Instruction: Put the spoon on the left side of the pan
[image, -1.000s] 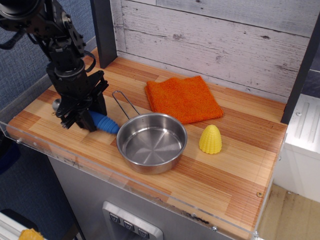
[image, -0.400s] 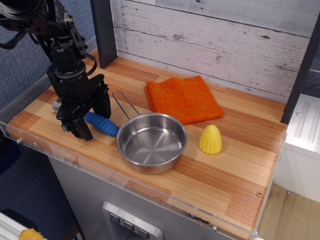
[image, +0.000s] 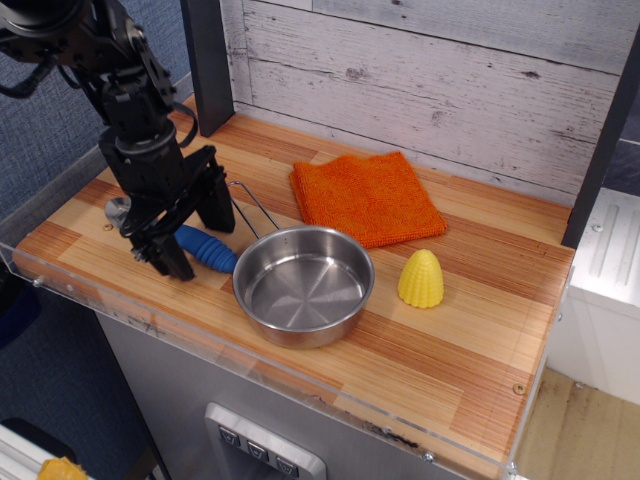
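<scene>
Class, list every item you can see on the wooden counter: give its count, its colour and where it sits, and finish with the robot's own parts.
spoon: 1, blue ribbed handle with metal bowl, lying on the counter left of the pan, under the gripper
pan: 1, shiny steel, front centre of the counter, wire handle pointing back-left
cloth: 1, orange, folded flat behind the pan
corn-shaped cone: 1, yellow, upright to the right of the pan
counter: 1, striped wood with a clear edge
gripper: 1, black, fingers spread either side of the spoon handle, open
</scene>
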